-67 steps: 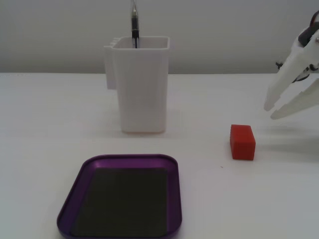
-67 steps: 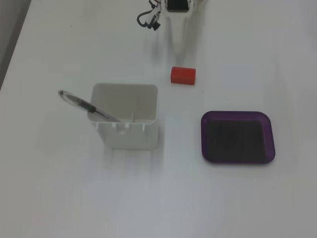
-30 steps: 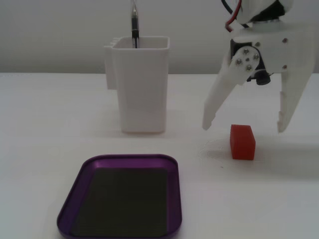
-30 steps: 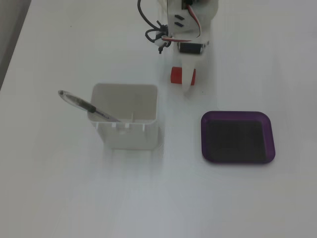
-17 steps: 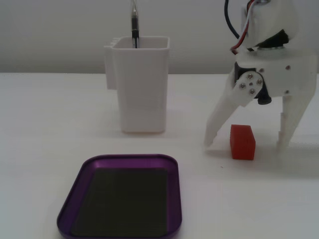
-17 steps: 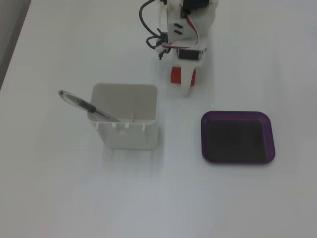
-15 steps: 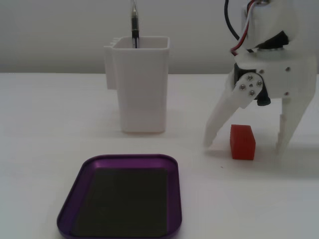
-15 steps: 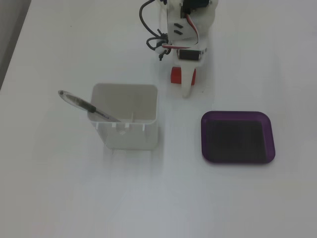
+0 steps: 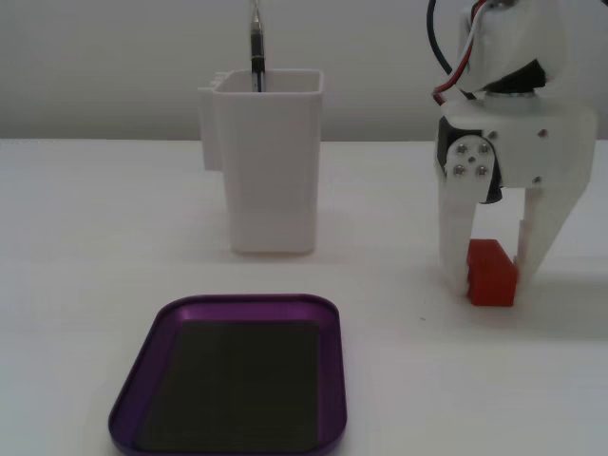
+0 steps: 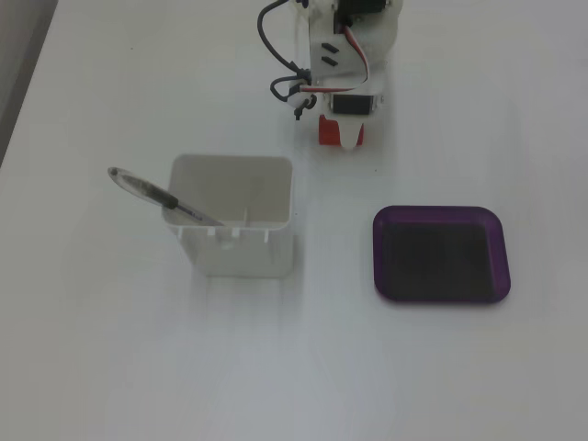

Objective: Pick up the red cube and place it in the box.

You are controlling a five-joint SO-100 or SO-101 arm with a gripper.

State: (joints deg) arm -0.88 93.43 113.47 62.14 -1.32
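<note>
The red cube rests on the white table at the right, between the two white fingers of my gripper, which points straight down. The fingers press against both of its sides. In the other fixed view the cube shows partly under the gripper at the top middle. The box, a shallow purple tray with a dark inside, lies empty at the front left of the cube; it also shows in the other fixed view at the right.
A tall white plastic container with a pen in it stands behind the tray, left of the gripper; in the other fixed view the container and pen are at the left.
</note>
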